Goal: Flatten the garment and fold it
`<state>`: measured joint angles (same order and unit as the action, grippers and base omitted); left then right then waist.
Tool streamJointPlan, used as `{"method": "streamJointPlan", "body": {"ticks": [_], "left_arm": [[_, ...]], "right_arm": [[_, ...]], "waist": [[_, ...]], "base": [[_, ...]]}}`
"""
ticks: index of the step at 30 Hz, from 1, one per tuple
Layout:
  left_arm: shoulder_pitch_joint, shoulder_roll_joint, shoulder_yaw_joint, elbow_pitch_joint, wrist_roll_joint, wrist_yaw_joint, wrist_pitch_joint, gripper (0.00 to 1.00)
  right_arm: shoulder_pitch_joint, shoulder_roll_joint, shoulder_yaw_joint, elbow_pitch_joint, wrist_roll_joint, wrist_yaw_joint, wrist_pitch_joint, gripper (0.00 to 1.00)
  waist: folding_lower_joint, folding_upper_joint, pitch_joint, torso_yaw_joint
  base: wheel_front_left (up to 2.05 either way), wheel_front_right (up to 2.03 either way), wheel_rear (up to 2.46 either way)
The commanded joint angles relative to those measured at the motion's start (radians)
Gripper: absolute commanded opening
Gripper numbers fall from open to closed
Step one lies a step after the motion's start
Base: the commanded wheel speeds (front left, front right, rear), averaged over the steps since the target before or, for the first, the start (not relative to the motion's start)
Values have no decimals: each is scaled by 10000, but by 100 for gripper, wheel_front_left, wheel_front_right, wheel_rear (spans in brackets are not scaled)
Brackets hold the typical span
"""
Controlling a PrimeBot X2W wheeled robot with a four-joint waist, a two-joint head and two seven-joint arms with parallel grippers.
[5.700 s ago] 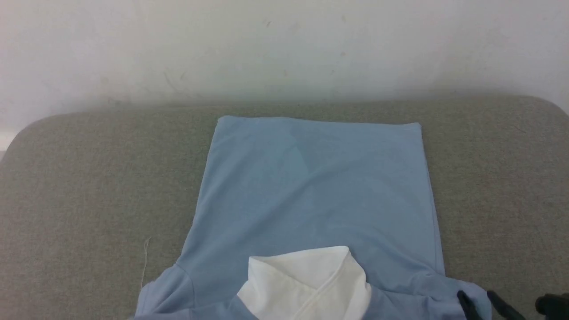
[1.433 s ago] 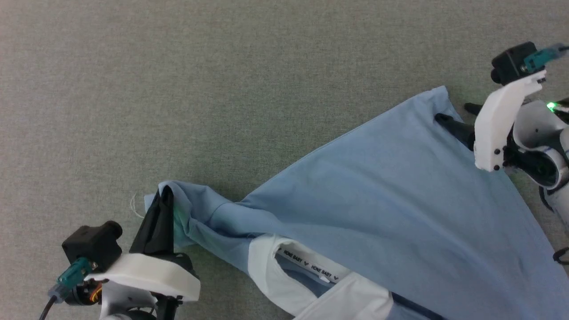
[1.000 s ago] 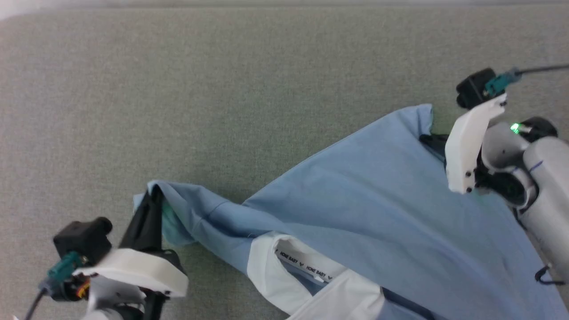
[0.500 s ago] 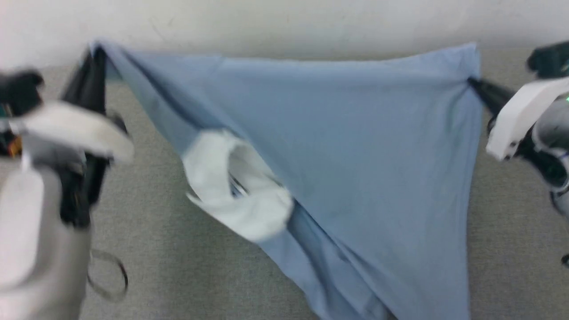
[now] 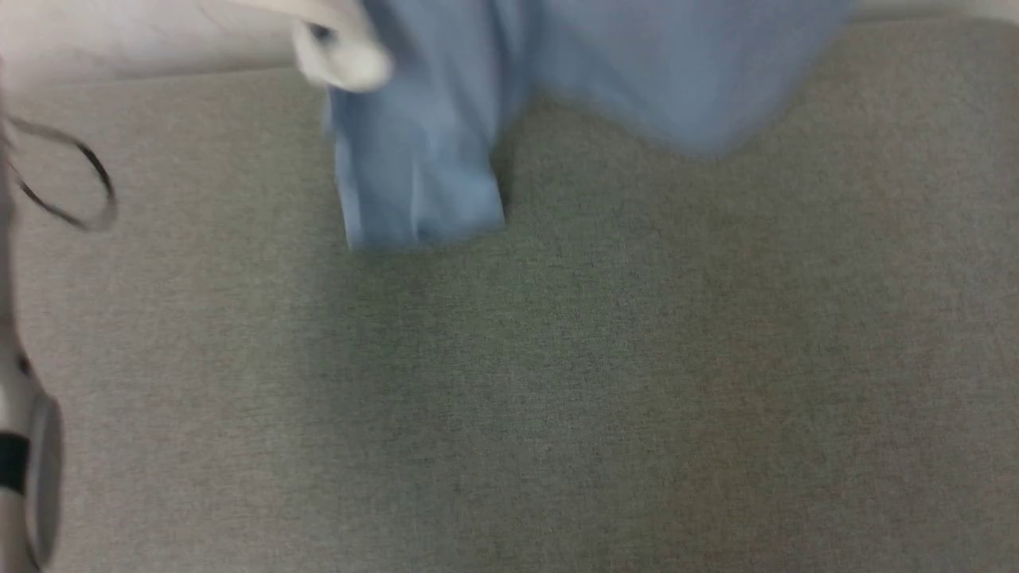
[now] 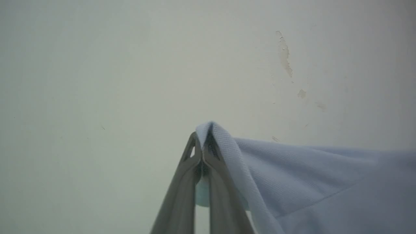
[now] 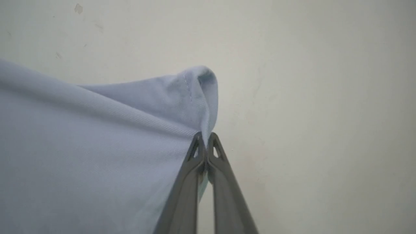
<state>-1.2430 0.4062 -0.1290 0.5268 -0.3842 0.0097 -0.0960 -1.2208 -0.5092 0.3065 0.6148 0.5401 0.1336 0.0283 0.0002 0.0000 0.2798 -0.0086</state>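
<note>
My left gripper is clamped tight on an edge of the garment, my right gripper on another. It hangs at twelve o'clock over the grey surface.

**Polo shirt hanging above the bench**

The light blue polo shirt hangs blurred along the head view's top edge, above the grey bench. Its white collar sits upper left. One narrow blue flap dangles lowest. Both wrist views show pinched, taut edges.
</note>
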Motion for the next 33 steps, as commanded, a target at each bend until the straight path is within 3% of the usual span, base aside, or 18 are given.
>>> {"method": "streamJointPlan", "body": {"ticks": [1, 6, 18, 26, 33], "left_arm": [[-545, 211, 52, 228, 165, 37, -208, 0], [-2220, 330, -232, 1160, 527, -106, -613, 0], [-1867, 65, -325, 2796, 249, -450, -1241, 0], [575, -156, -155, 2970, -301, -780, -1532, 0], [4574, -245, 118, 1430, -959, -640, -1304, 0]], "right_arm": [[-366, -67, -131, 201, -165, -29, -220, 0], [-1675, 49, 40, 663, -431, -29, -876, 0], [-1697, 529, 1504, 1834, 329, -29, -1532, 0], [120, 477, 2777, 1743, 1406, -29, -2177, 0], [2872, 29, 3447, 652, 2075, -29, -2502, 0]], "waist": [[-2, 0, 498, -262], [-2, 0, 1142, -274], [-2, 0, 2149, -127], [-2, 0, 1393, 61], [-2, 0, 142, 164]], "base": [[0, 0, 0], [0, 0, 0], [0, 0, 0], [0, 0, 0], [0, 0, 0]]}}
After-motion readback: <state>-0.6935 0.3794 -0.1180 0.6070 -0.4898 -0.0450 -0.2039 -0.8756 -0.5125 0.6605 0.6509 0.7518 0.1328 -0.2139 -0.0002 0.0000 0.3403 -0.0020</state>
